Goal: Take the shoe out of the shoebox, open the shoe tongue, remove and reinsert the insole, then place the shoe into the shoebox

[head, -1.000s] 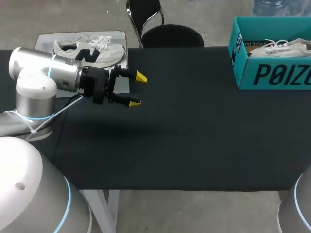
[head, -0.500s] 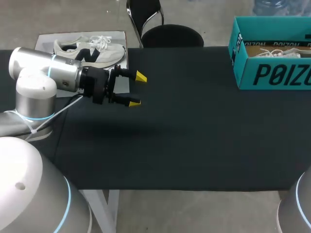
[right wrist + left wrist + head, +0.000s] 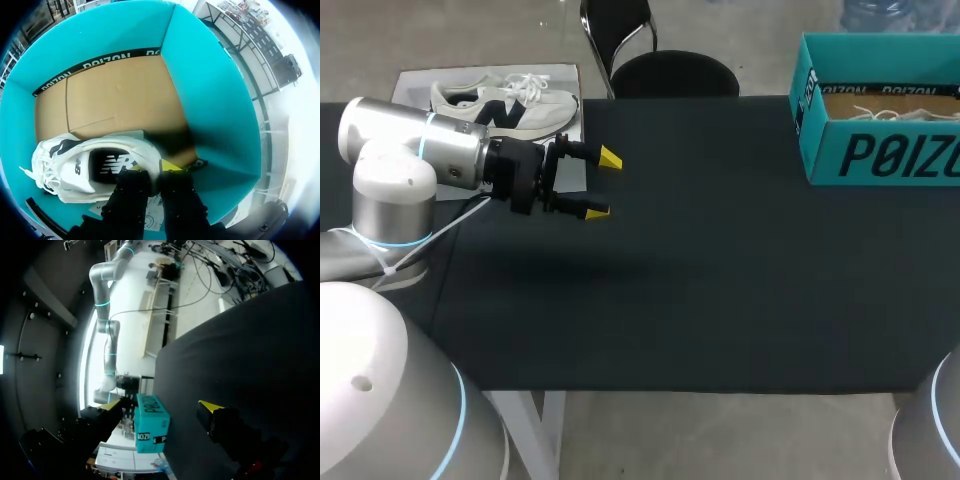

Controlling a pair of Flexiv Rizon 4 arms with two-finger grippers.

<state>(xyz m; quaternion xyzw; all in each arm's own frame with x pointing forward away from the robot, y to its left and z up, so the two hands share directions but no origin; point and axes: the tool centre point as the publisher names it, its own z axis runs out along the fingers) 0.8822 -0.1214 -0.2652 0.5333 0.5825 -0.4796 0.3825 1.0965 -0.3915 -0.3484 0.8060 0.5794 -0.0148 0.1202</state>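
The teal shoebox (image 3: 880,150) stands at the table's far right; only white laces (image 3: 892,111) of the shoe show over its rim. In the right wrist view the white shoe (image 3: 75,167) lies on the box's brown cardboard floor, inside the teal walls (image 3: 215,100). My right gripper (image 3: 152,171) is shut on the shoe's heel collar, one fingertip (image 3: 171,165) outside it and the other inside. My left gripper (image 3: 597,184) hangs open and empty over the table's left part, far from the box. From the left wrist view its gripper (image 3: 160,405) points toward the distant shoebox (image 3: 152,425).
A second white shoe (image 3: 505,103) lies on a white sheet (image 3: 420,82) at the far left corner, behind my left arm (image 3: 415,150). The black tabletop (image 3: 720,280) stretches between my left gripper and the box.
The shoe has sunk into the shoebox: a second ago its upper stood above the rim, now only laces show. My left arm has not moved.
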